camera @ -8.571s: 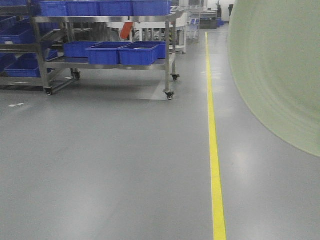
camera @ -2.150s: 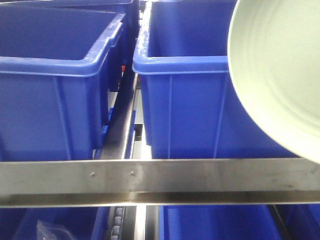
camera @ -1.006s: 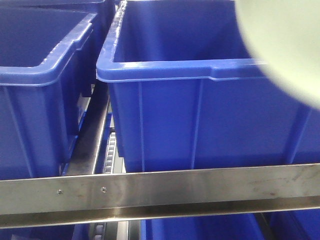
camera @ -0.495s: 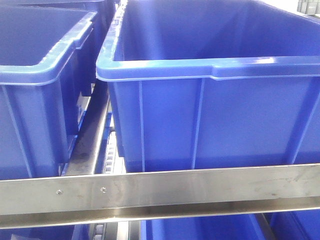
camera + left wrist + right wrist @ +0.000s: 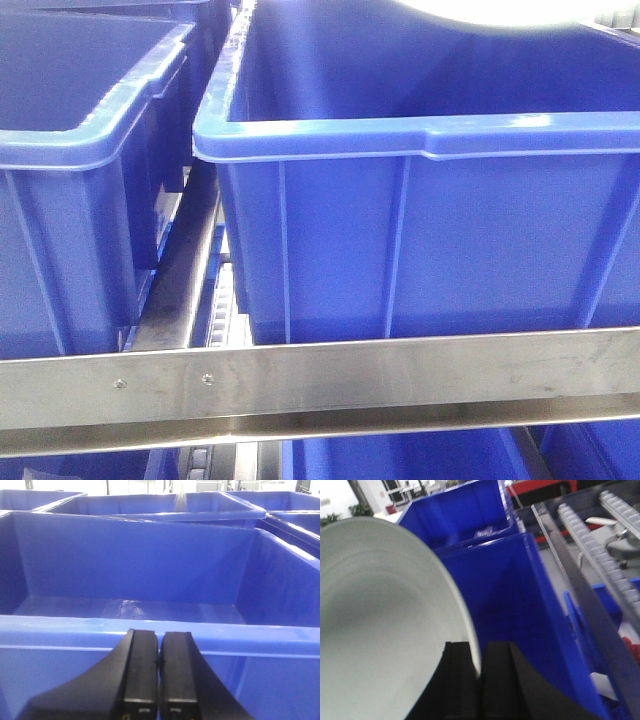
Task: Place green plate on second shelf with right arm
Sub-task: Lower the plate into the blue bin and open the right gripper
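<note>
The pale green plate [image 5: 385, 620] fills the left half of the right wrist view, its rim pinched between the black fingers of my right gripper [image 5: 479, 652], which is shut on it. It hangs over a blue bin [image 5: 515, 605]. In the front view only the plate's lower edge [image 5: 490, 12] shows, at the top right above the large blue bin [image 5: 420, 230]. My left gripper [image 5: 159, 640] is shut with nothing in it, its fingers pressed together in front of a blue bin's near rim [image 5: 65, 630].
A steel shelf rail [image 5: 320, 385] crosses the front view below the bins. Another blue bin [image 5: 70, 180] stands to the left. Roller tracks [image 5: 600, 545] and a metal bar [image 5: 570, 575] run to the right of the bin in the right wrist view.
The plate was out of the front view a moment ago and now its edge shows again at the top. The bins and the rail have stayed in place over the last second.
</note>
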`<action>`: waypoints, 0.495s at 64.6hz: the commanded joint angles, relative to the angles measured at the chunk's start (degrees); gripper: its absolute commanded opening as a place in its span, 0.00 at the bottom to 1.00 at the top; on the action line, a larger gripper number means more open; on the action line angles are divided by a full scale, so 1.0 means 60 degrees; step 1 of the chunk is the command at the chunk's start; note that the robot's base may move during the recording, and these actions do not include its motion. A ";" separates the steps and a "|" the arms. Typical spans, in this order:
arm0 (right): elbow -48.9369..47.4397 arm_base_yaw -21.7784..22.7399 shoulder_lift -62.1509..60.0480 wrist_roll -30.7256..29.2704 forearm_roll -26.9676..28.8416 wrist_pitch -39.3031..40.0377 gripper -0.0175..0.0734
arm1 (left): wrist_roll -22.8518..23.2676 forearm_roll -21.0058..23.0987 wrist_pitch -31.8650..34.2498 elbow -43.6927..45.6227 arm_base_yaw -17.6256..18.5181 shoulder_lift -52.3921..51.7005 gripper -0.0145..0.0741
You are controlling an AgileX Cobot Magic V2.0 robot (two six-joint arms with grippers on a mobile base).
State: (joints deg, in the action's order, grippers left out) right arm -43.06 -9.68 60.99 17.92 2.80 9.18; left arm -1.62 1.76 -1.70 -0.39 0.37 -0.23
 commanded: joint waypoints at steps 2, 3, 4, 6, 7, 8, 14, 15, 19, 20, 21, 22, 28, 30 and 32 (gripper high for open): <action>-0.1227 -0.0186 0.1120 0.0084 -0.0065 0.0656 0.26 | 0.0020 0.0029 0.0845 -0.0379 0.0026 -0.0166 0.31; -0.1330 -0.0215 0.1272 0.0084 -0.0065 0.0612 0.26 | 0.0020 0.0029 0.0845 -0.0379 0.0026 -0.0166 0.31; -0.1425 -0.0242 0.1419 0.0084 -0.0065 0.0576 0.27 | 0.0020 0.0029 0.0845 -0.0379 0.0026 -0.0166 0.31; -0.1638 -0.0307 0.1757 0.0084 -0.0065 0.0537 0.29 | 0.0020 0.0029 0.0845 -0.0379 0.0026 -0.0166 0.31; -0.1715 -0.0318 0.1945 0.0084 -0.0065 0.0537 0.32 | 0.0020 0.0029 0.0845 -0.0379 0.0026 -0.0166 0.31; -0.1829 -0.0325 0.2064 0.0084 -0.0065 0.0547 0.34 | 0.0020 0.0029 0.0845 -0.0379 0.0026 -0.0166 0.31; -0.2292 -0.0329 0.2708 0.0084 -0.0065 0.0539 0.52 | 0.0020 0.0029 0.0845 -0.0379 0.0026 -0.0166 0.31; -0.2356 -0.0329 0.2795 0.0084 -0.0065 0.0539 0.55 | 0.0020 0.0029 0.0845 -0.0379 0.0026 -0.0166 0.31; -0.2621 -0.0329 0.3141 0.0084 -0.0065 0.0459 0.64 | 0.0020 0.0029 0.0845 -0.0379 0.0026 -0.0166 0.31; -0.2674 -0.0329 0.3186 0.0084 -0.0065 0.0418 0.65 | 0.0020 0.0029 0.0845 -0.0379 0.0026 -0.0166 0.31; -0.2755 -0.0329 0.3228 0.0084 -0.0065 0.0358 0.66 | 0.0020 0.0029 0.0845 -0.0379 0.0026 -0.0166 0.31; -0.2805 -0.0329 0.3272 0.0084 -0.0065 0.0291 0.66 | 0.0020 0.0029 0.0845 -0.0379 0.0026 -0.0166 0.31; -0.3042 -0.0329 0.3347 0.0084 -0.0065 -0.0135 0.65 | 0.0020 0.0029 0.0845 -0.0379 0.0026 -0.0166 0.31; -0.3051 -0.0329 0.3311 0.0084 -0.0065 -0.0170 0.65 | 0.0020 0.0029 0.0845 -0.0379 0.0026 -0.0166 0.31; -0.3061 -0.0329 0.3275 0.0084 -0.0065 -0.0182 0.65 | 0.0020 0.0029 0.0845 -0.0379 0.0026 -0.0166 0.31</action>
State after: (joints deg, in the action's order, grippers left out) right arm -58.73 -11.73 83.02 18.29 2.80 4.46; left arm -1.62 1.76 -1.70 -0.39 0.37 -0.23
